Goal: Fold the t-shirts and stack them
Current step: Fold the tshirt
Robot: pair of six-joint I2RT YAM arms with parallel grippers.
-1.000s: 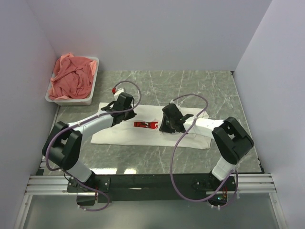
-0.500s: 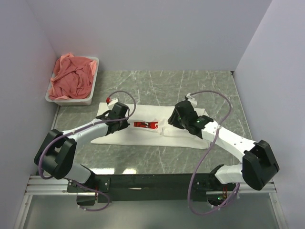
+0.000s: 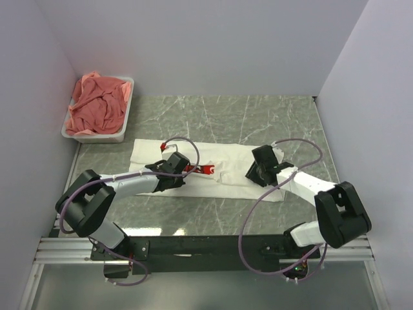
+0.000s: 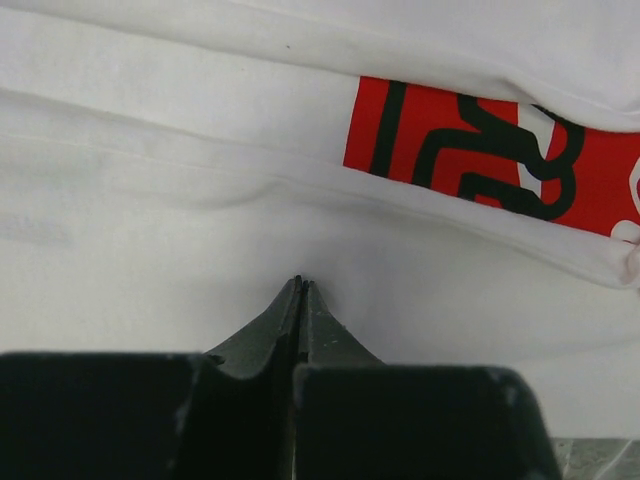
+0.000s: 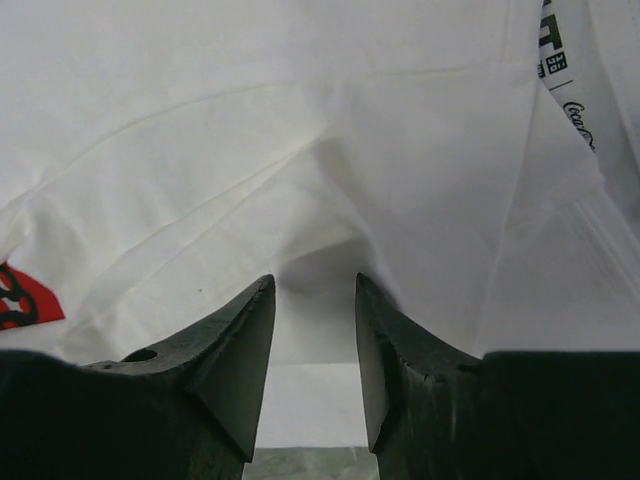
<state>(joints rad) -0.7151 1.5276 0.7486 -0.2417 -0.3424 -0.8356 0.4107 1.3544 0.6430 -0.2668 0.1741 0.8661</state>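
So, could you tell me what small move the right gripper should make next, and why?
Probably close the right gripper. Its fingers stand open at the near edge of the white t-shirt, a raised ridge of cloth just ahead between them, while the left gripper is shut near the same edge.

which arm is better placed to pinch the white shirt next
Probably right: the right end effector is open astride a fold of the white t-shirt; the left end effector is shut.
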